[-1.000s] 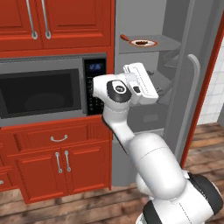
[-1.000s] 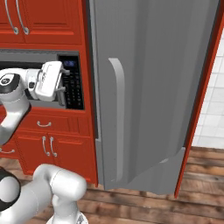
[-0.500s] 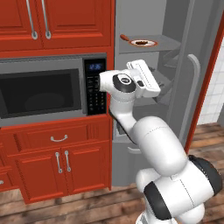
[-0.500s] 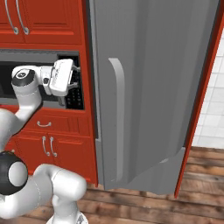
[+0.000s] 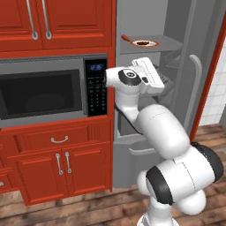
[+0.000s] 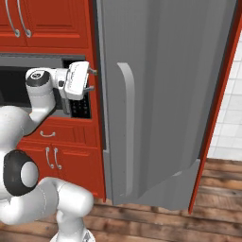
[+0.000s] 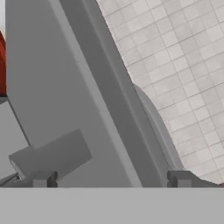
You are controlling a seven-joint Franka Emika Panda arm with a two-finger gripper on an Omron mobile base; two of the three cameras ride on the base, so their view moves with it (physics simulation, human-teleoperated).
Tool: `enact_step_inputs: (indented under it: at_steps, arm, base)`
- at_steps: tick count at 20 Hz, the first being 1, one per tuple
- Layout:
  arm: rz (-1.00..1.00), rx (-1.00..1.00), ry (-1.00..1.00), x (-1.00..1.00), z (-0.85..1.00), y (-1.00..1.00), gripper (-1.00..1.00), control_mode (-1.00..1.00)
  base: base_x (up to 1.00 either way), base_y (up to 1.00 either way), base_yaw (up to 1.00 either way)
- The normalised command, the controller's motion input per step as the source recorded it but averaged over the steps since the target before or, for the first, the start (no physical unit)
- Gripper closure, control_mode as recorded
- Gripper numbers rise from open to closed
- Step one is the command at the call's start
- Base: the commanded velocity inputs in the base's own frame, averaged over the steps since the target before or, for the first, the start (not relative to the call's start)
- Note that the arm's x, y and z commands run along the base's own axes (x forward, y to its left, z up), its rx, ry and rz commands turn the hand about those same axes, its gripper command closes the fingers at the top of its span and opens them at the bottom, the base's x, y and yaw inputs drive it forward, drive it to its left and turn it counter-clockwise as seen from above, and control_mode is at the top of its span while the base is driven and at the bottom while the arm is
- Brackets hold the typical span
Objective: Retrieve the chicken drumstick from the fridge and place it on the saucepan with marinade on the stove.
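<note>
**Spotter:** Where's your claw, and is it carrying anything?

**Operator:** I've got the claw (image 6: 91, 80) at the mouth of the open fridge (image 5: 132, 17). Its 2 fingers are spread wide with nothing between them. The drumstick (image 5: 141, 43) is above the claw and further inside. It lies on a plate (image 5: 155, 43) on the upper shelf (image 5: 170, 42).

**Spotter:** How do you want to run the reach?

**Operator:** I reckon I should lift first and go in second, so the hand clears the shelf's front edge. Then I'd tip the fingers down over the meat and straddle it, not the plate's rim. It's a small lumpy piece, so I'd close on its thickest part. The door (image 6: 165, 71) stands on the claw's far side from the microwave (image 5: 39, 92), so I'd keep my wrist off it.

**Spotter:** Count for me.

**Operator:** I count 1 drumstick, 1 plate and 1 orange stick (image 5: 125, 38) just beside that plate. There's also 1 door with 1 long handle (image 6: 127, 118), and 1 microwave.
</note>
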Motion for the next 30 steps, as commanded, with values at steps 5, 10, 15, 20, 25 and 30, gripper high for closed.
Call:
enact_step_inputs:
  at_steps: [5, 10, 15, 20, 25, 30]
  arm:
    - [0.0, 0.0, -0.01, 0.02, 0.0, -0.35, -1.0, -1.0]
    - [0.0, 0.0, 0.0, 0.02, 0.0, -0.3, -1.0, -1.0]
    - [0.0, 0.0, 0.0, 0.0, 0.0, -0.26, -1.0, -1.0]
    - [0.0, 0.0, 0.0, 0.0, 0.0, -0.25, -1.0, -1.0]
    - [0.0, 0.0, 0.0, -0.05, 0.0, -0.3, -1.0, -1.0]
    - [0.0, 0.0, 0.0, -0.21, 0.0, -0.41, -1.0, -1.0]
  base:
    - [0.0, 0.0, 0.0]
    - [0.0, 0.0, 0.0]
    - [0.0, 0.0, 0.0]
    - [0.0, 0.0, 0.0]
    - [0.0, 0.0, 0.0]
    - [0.0, 0.0, 0.0]
